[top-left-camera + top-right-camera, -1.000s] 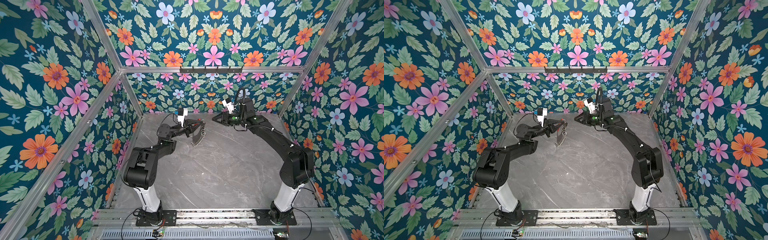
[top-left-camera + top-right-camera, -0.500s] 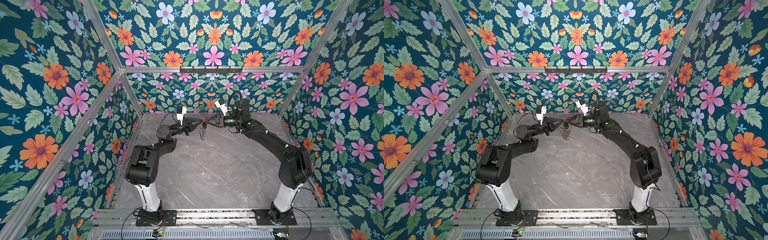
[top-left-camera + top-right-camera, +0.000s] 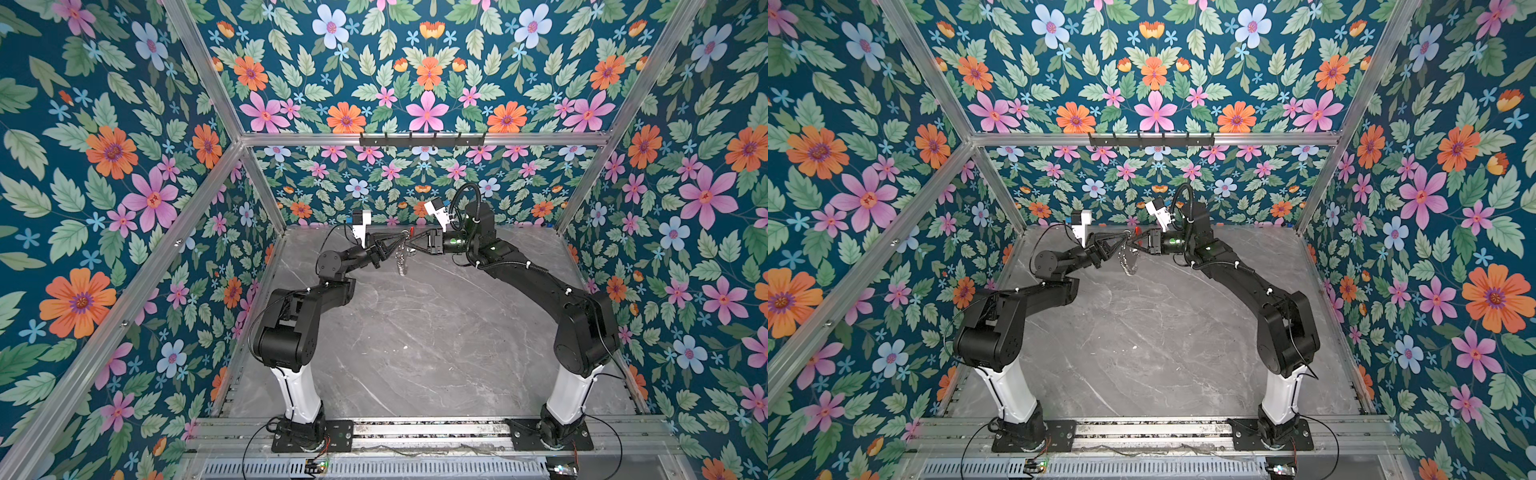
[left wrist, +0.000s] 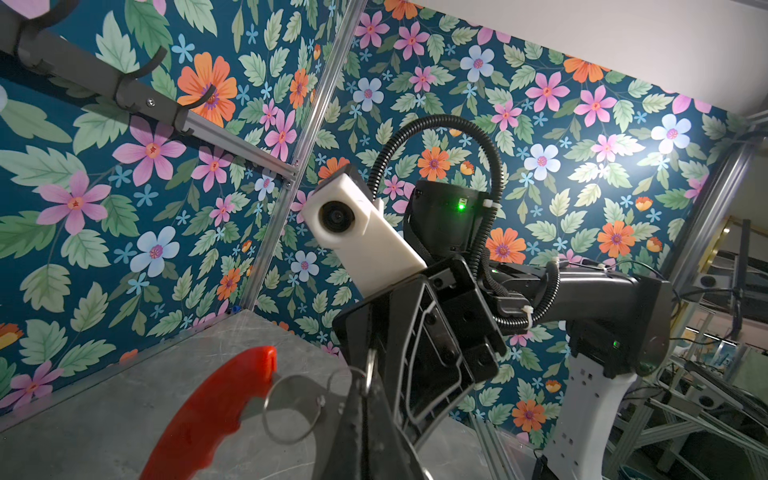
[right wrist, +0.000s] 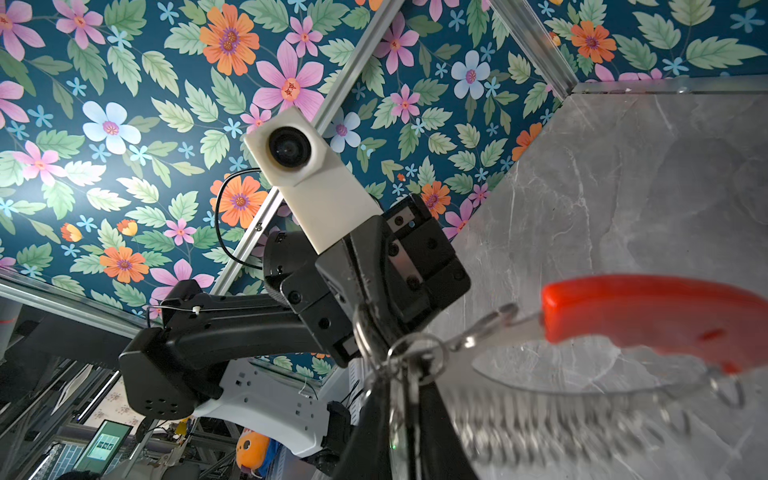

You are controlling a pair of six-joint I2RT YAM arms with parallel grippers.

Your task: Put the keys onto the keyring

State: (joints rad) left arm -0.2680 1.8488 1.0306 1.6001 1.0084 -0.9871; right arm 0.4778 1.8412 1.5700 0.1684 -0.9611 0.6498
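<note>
Both grippers meet tip to tip in the air over the back of the table. The keyring [image 3: 401,262] hangs below them, its silver loops dangling and its red piece [image 5: 648,311] sticking out sideways. My left gripper [image 4: 368,376] is shut on a small silver ring [image 4: 371,365] of the keyring. A larger ring [image 4: 291,409] and the red piece [image 4: 216,411] lie beside it. My right gripper [image 5: 401,370] has its fingers almost together on a thin silver ring [image 5: 415,357]. The silver loops show blurred next to it. The keys, a black tag, are hidden.
The grey marble table [image 3: 415,332] lies below the grippers. A black hook rail [image 3: 422,140] runs along the back wall above them. Flowered walls and aluminium posts close in the left, right and back sides.
My right arm has swung left to meet the left gripper, and its jaws have closed on a ring. The left gripper has lifted the keyring slightly and kept hold of it.
</note>
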